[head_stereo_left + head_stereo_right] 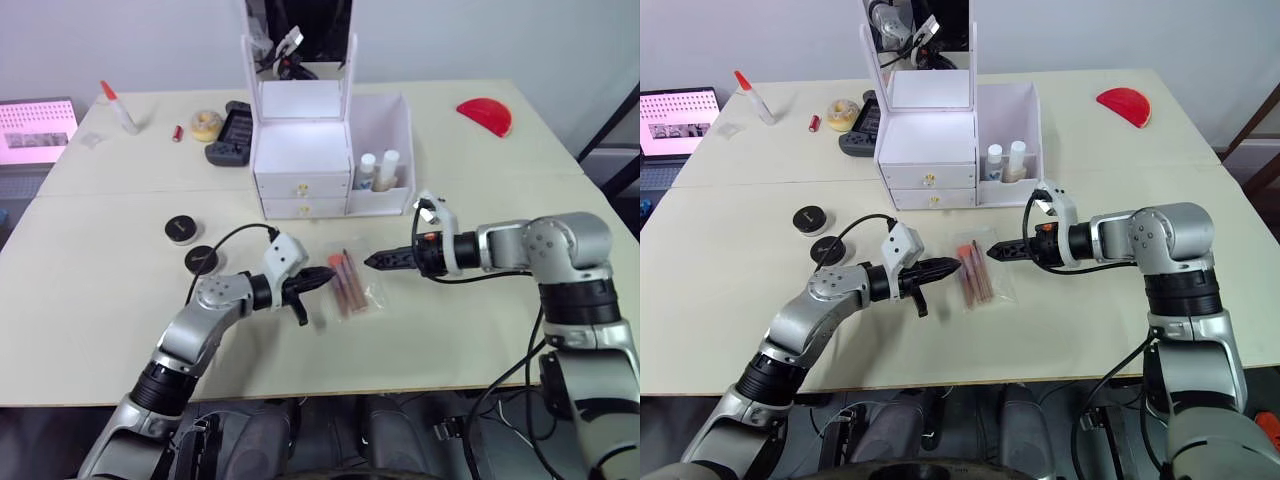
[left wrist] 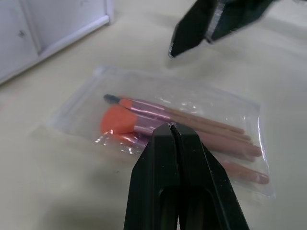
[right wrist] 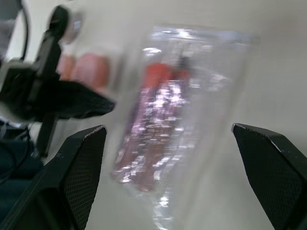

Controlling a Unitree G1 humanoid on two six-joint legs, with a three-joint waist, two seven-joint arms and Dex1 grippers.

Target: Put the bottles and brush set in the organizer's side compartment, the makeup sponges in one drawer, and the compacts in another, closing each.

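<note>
Where the pale matte surface (image 1: 100, 330) lies bare in the near middle, the brush set (image 1: 350, 283) rests flat: a clear, crinkled plastic pouch, glossy with reflections, holding slim orange-pink handles and a rounded orange tip. The left pincer (image 1: 322, 277) sits just to its left, its two smooth black fingers pressed tight together with nothing between them. The right pincer (image 3: 172, 143) points in from the right, close to the pouch's far right corner; in its wrist view the textured black fingers stand wide apart, the pouch lying between them, though whether they touch the plastic is hard to judge.

Farther back stands the organizer (image 1: 300, 165), boxy white plastic with an upright mirror and two shut drawers with small gold knobs. In its open right-hand bin the bottles (image 1: 378, 171) stand upright side by side, white-capped and slim. To the left of the left arm, the compacts (image 1: 192, 244) lie near each other on the surface, round flat black discs.
</note>
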